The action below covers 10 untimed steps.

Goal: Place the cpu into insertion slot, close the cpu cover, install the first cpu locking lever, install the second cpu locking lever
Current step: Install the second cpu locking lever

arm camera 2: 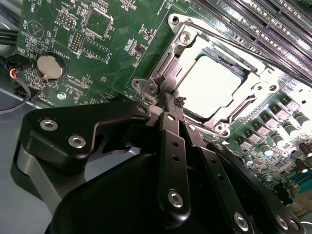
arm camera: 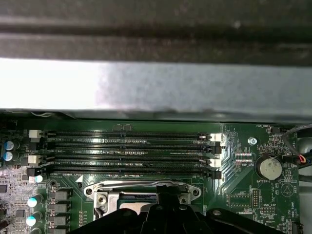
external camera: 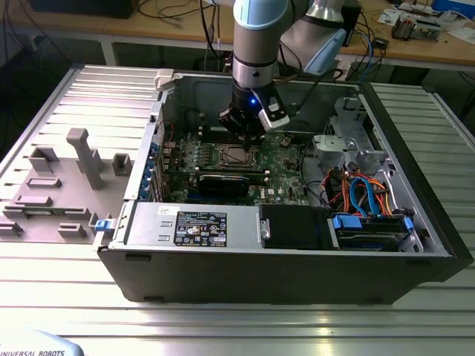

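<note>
Fingers (arm camera 2: 171,126) of the end effector (arm camera 2: 168,105) are pressed together, as we see in the second wrist view, with nothing between them, their tips at the edge of the cpu cover (arm camera 2: 168,63). We see the cpu (arm camera 2: 212,85) seated in the insertion slot (arm camera 2: 222,129) (its metal top glares white), framed by the cover lying flat over it. In the exterior view the end effector (external camera: 242,132) hangs above the slot (external camera: 239,155) near the middle of the motherboard (external camera: 286,167), inside the open computer case (external camera: 282,267) on the bench (external camera: 223,319).
</note>
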### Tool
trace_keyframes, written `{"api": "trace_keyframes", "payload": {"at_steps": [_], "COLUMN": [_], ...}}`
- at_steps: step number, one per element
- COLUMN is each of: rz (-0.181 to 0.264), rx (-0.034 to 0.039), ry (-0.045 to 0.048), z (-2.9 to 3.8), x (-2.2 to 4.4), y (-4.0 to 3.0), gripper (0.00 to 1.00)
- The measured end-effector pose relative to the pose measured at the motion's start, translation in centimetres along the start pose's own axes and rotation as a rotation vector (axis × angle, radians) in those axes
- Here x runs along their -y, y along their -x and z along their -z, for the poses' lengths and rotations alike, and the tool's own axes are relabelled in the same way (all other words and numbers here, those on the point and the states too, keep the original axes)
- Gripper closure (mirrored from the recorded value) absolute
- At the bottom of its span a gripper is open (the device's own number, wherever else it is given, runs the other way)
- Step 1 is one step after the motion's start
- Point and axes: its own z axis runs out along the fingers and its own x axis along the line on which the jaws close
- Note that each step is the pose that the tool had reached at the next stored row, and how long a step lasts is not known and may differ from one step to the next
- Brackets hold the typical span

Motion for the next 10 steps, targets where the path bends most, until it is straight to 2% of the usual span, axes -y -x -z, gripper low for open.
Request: {"api": "trace_keyframes", "payload": {"at_steps": [3,10], "rz": [0.0,0.0], "rx": [0.0001,0.0001], "ry": [0.0002,0.0002], "z": [0.22,1.2], "x": [-0.02,-0.09], "y": [0.01,0.04], "gripper": [0.89,0.89]}}
